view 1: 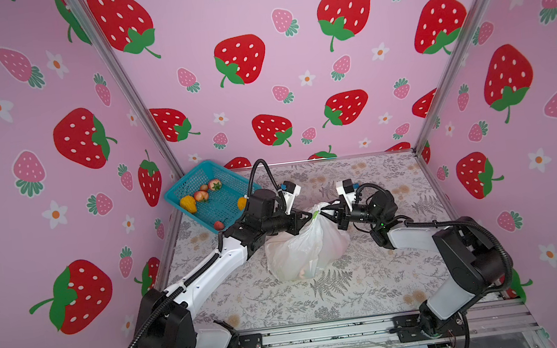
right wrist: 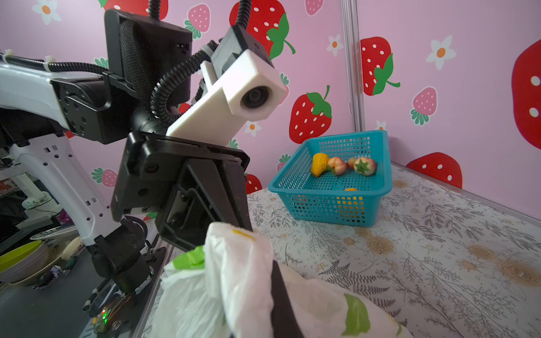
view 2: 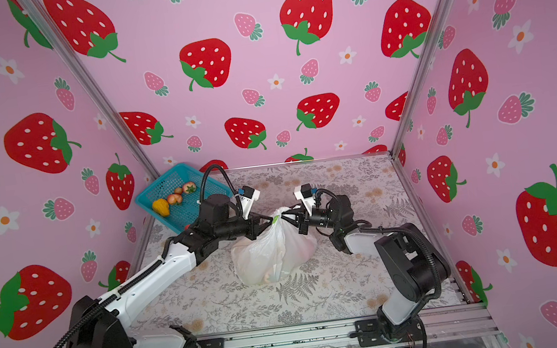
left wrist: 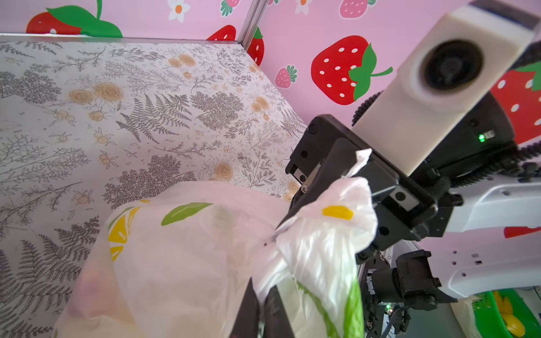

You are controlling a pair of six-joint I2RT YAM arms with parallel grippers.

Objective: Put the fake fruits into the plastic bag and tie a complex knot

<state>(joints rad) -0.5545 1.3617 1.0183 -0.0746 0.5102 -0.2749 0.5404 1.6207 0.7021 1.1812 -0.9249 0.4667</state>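
Both top views show the plastic bag (view 1: 305, 250) in the middle of the bench (view 1: 371, 278), its body slumped on the surface while its gathered handles (view 1: 317, 209) are drawn up to a peak. The left gripper (view 1: 310, 216) and the right gripper (view 1: 324, 210) meet at that peak from opposite sides, the jaws of each closed narrow on the bunched plastic. Gripping from both sides likely lets them pull the handles against each other for tying. A pinkish shape shows faintly through the bag's lower wall. Several fake fruits (view 1: 201, 195) lie in the teal basket (view 1: 221, 202) at the far left corner, so the filling looks incomplete.

Left wrist view: the bag fills the foreground, printed with a yellow lemon slice (left wrist: 118, 231) and green leaves, and the right gripper's jaws pinch a white tail of it. Whether a knot is formed I cannot tell.

Right wrist view: white plastic is bunched against the left gripper's closed jaws, with the basket beyond, well apart. No brand, label or readable writing shows anywhere.
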